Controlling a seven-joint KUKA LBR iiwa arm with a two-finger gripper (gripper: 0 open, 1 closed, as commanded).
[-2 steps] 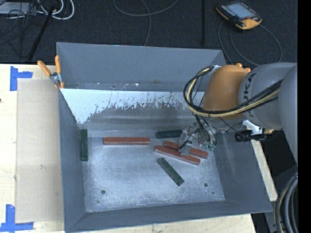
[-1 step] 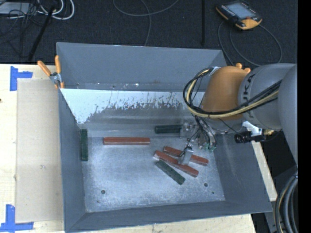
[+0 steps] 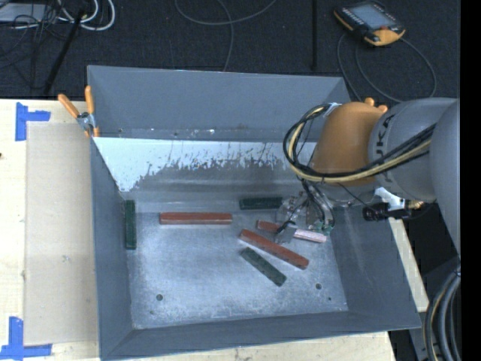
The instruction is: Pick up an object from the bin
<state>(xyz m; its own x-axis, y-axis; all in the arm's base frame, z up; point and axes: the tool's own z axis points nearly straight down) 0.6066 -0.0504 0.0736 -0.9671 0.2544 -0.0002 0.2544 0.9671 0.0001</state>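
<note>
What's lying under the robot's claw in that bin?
Below the gripper lie a short red-brown bar and a pale pink bar, with a longer red-brown bar beside them. Whatever sits directly beneath it is covered by the arm.

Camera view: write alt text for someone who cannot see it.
The gripper sits low in the grey bin, right of centre, above a slanted red-brown bar beside a small pink piece and a dark green bar. A longer red-brown bar lies apart, mid-bin.
</note>
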